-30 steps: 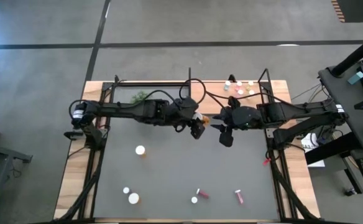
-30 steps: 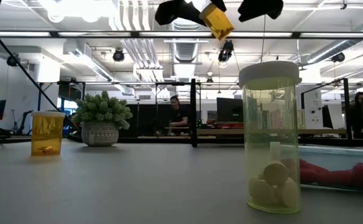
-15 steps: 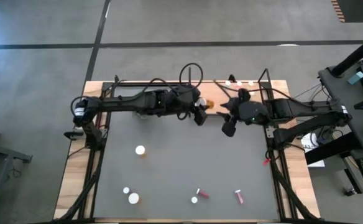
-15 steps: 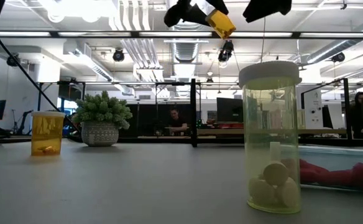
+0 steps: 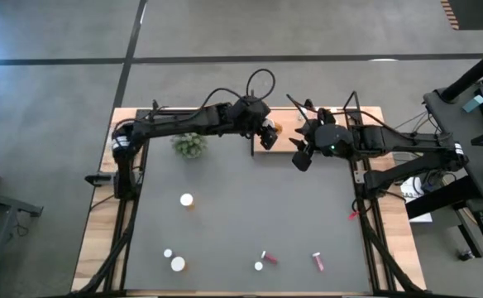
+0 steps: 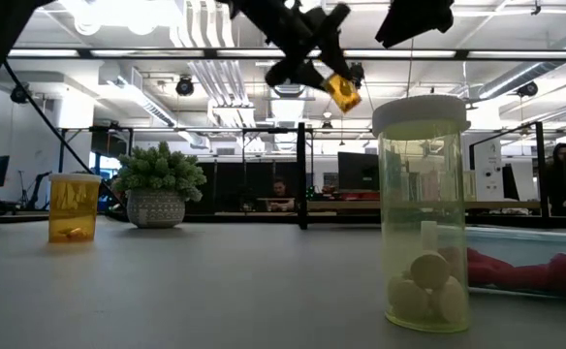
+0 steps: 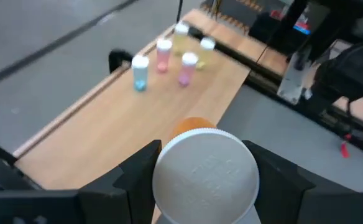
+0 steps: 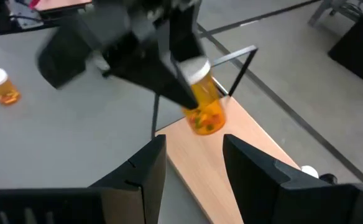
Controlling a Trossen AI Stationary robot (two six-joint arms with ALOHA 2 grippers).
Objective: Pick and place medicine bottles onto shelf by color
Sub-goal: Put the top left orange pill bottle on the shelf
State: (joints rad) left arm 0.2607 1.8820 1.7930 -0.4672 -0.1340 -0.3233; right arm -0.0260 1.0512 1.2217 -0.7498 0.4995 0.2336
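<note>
An orange medicine bottle [image 8: 204,112] with a white cap hangs in the air over the shelf [image 5: 324,139], a light wooden board at the table's far edge, with my left gripper [image 5: 267,135] shut on it. In the low view the bottle [image 6: 343,92] is high above the table. My right gripper [image 5: 301,155] is a little to its right, open, nothing between its fingers [image 8: 145,167]. Small blue, pink and yellow bottles [image 7: 163,53] stand upright on the shelf's far right part. My left gripper pinches the bottle's white cap end [image 7: 206,173] between its two fingers, one on each side. The fingers slant down toward the shelf. The cap faces back toward the wrist. The orange body [image 8: 206,118] sticks out tilted beyond the fingertips, clear of the shelf.
A fuzzy green plant ball [image 5: 189,145] sits at the far left. Orange bottles [image 5: 187,200] [image 5: 178,264], a small white-capped vial [image 5: 168,253] and red vials [image 5: 266,258] [image 5: 318,261] stay on the dark tabletop. A yellow-green bottle [image 6: 424,208] stands close to the low camera.
My left gripper has swung toward the table's far edge with the orange bottle, which now hangs over the shelf and lower than before. The arm has cleared the plant ball, which now shows. My right gripper has drawn back slightly toward the far edge and turned.
</note>
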